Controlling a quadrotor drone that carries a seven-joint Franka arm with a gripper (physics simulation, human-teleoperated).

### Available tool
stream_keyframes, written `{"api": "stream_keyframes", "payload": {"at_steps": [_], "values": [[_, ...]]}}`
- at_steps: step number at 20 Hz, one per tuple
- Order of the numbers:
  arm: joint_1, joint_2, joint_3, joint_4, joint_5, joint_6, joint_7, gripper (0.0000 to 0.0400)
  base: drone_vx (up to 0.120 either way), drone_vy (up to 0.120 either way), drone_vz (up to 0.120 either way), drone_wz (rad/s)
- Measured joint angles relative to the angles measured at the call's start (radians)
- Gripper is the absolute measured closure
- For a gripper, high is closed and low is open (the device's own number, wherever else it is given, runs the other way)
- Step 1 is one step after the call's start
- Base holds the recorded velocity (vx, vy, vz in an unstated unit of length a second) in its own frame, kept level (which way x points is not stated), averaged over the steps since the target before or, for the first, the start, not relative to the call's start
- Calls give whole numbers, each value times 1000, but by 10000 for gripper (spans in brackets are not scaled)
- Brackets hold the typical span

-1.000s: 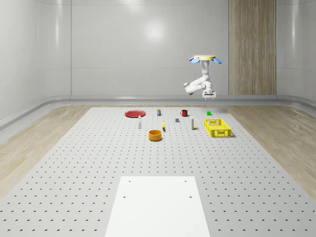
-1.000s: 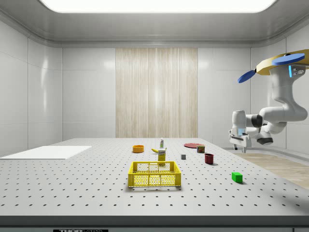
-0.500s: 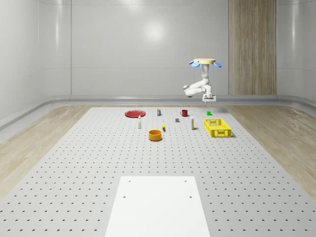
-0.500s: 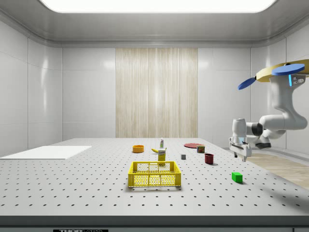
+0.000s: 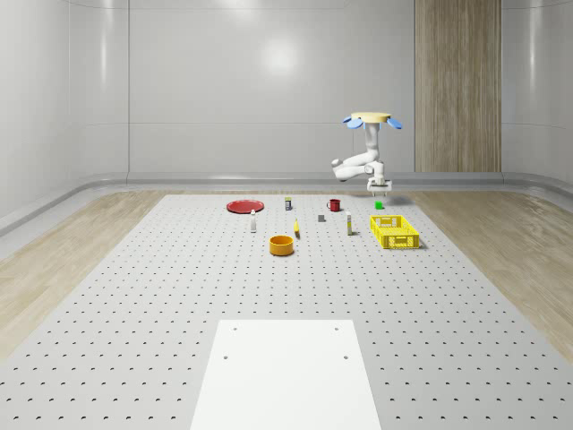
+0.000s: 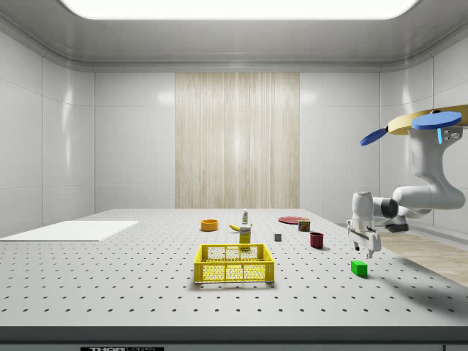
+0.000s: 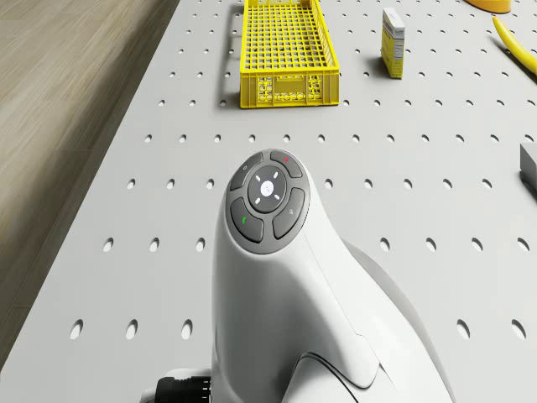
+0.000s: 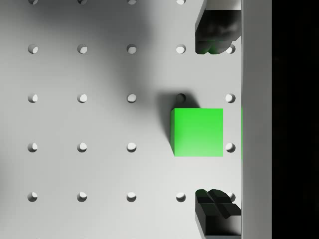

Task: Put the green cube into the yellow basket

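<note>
Green cube (image 8: 198,132) sits flat on the desk (image 5: 179,296), framed between the claw (image 8: 215,119) fingers in the wrist view, with a fingertip (image 8: 215,35) on one side and its partner on the other, both clear of the cube. So the claw is spread wide, holding nothing, touching nothing. Looks like it's lined up that way so a straight drop puts a finger on each opposite face. In the side view the claw (image 6: 364,247) hangs just above the cube (image 6: 358,268), pointing down. The drone (image 6: 417,126) hovers over the desk's far edge, arm reaching out. Yellow basket (image 5: 394,231) is near, empty, open top up, so my guess is a short carry after the grab.
</note>
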Motion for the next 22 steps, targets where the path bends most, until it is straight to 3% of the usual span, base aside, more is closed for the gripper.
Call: {"api": "stream_keyframes", "payload": {"at_steps": [5, 7, 22], "values": [[-8, -24, 7, 2, 12, 22, 7, 0, 8, -24, -104, 0], [-11, -33, 10, 2, 17, 30, 10, 0, 120, 0, 0, 0], [-7, -118, -89, 27, -59, 145, -2, 0, 0, 0, 0, 0]]}}
